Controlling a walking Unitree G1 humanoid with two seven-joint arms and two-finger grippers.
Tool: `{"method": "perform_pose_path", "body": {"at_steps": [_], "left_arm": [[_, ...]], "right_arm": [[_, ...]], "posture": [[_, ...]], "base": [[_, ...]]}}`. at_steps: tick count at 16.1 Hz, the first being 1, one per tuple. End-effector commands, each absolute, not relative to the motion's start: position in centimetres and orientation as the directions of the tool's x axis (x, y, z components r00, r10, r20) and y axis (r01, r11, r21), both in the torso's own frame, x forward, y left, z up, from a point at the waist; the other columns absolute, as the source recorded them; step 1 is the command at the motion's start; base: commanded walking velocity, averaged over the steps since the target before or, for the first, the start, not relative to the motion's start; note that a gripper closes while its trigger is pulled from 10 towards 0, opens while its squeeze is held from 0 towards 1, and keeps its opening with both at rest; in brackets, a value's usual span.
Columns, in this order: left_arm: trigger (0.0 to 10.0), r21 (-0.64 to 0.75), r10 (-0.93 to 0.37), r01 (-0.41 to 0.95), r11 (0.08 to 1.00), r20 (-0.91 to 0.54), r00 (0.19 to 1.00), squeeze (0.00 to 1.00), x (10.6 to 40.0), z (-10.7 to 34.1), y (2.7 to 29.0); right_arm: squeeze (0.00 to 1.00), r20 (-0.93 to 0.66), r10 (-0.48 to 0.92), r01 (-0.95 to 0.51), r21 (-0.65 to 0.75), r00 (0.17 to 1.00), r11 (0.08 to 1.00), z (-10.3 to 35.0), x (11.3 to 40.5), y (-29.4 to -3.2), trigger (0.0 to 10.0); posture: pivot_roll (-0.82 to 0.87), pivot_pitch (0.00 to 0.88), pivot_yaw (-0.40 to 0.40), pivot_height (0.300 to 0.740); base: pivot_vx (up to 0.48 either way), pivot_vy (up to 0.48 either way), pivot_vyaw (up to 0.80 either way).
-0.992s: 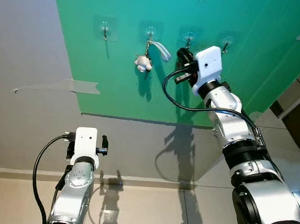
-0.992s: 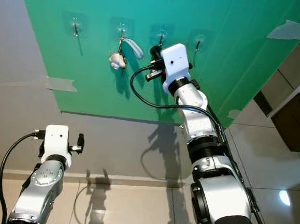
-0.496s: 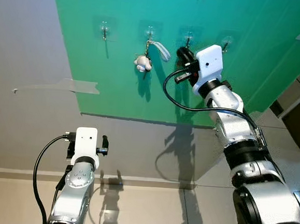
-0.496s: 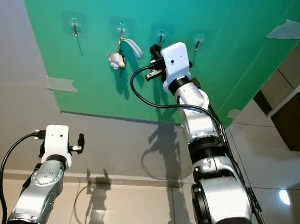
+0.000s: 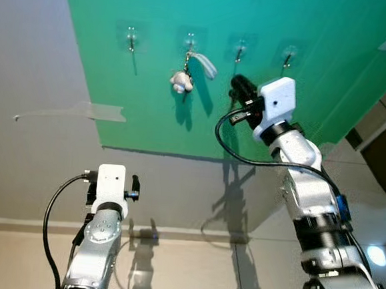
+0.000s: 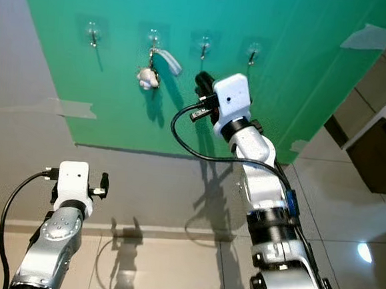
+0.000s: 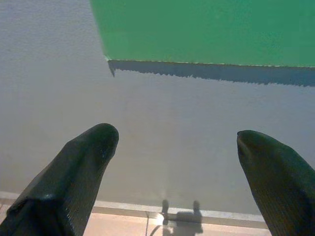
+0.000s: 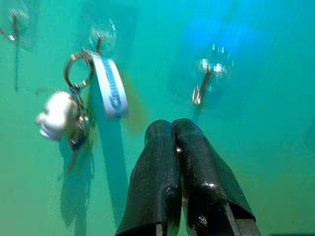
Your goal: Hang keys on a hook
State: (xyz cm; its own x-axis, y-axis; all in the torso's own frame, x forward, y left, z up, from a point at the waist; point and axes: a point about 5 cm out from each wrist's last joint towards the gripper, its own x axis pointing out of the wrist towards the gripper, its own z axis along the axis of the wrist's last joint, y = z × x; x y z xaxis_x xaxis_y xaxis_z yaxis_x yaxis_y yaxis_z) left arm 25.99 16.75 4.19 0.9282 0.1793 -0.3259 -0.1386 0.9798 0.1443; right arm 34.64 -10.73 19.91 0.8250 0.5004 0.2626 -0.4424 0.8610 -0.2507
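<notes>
While the keys are hanging from the second hook, the scene is reading like this:

Keys: the keys [image 5: 184, 75] are dangling by their ring from the second hook [image 5: 190, 40] of the row, with a white charm [image 5: 180, 82] and a pale blue strap [image 5: 206, 65] hanging off the same ring.

Green panel: the green panel [image 5: 319, 74] is covering the upper wall and carrying four clear stick-on hooks in a row; the first hook [image 5: 130, 36], third hook [image 5: 240, 50] and fourth hook [image 5: 289, 57] are hanging bare.

Right gripper: the right gripper [image 8: 173, 129] is hovering in front of the green panel, below the third hook and apart from the keys, its two black fingers [image 8: 152, 162] pressing together on nothing.

Left gripper: the left gripper [image 7: 177, 140] is pointing at the grey wall [image 5: 33, 51] below the green panel's lower edge, its fingers [image 7: 83, 157] standing wide apart with nothing between them.

Grey wall: a strip of tape [image 5: 82, 111] is sticking to it beside the green panel's left edge.

Floor: the tiled floor [image 5: 183, 271] is meeting the wall well below the green panel.
</notes>
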Motion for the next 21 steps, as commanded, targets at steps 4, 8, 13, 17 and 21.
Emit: {"method": "perform_pose_path", "body": {"at_steps": [4,8,13,17,21], "left_arm": [[10.0,0.140,0.143,-0.102,0.985,-0.330,0.933,0.00,26.3,4.1,15.9],[10.0,0.134,0.143,-0.104,0.985,-0.328,0.934,0.00,26.3,4.1,15.7],[10.0,0.132,0.150,-0.112,0.985,-0.323,0.935,0.00,26.4,4.2,15.8],[10.0,0.134,0.157,-0.120,0.984,-0.320,0.934,0.00,26.3,4.2,15.9],[10.0,0.134,0.166,-0.130,0.983,-0.320,0.933,0.00,26.2,4.2,16.0]], "right_arm": [[0.00,0.273,0.478,-0.417,-0.252,0.835,0.873,20.9,34.3,-11.3,0.0],[0.00,0.300,0.479,-0.407,-0.271,0.825,0.872,22.5,34.8,-11.1,0.0],[0.00,0.325,0.482,-0.399,-0.289,0.814,0.870,23.9,35.7,-10.9,0.0],[0.00,0.344,0.469,-0.370,-0.315,0.814,0.874,25.3,37.0,-11.0,0.0],[0.00,0.353,0.460,-0.353,-0.327,0.815,0.877,26.0,37.6,-11.2,0.0]], "posture": [[-0.07,0.000,-0.065,0.740],[-0.06,0.000,-0.076,0.740],[-0.05,0.000,-0.086,0.740],[-0.03,0.000,-0.097,0.740],[-0.03,0.000,-0.102,0.740]], "base": [[0.000,0.000,0.00],[0.000,0.000,0.00],[0.000,0.000,0.00],[0.000,0.000,0.00],[0.000,0.000,0.00]]}}
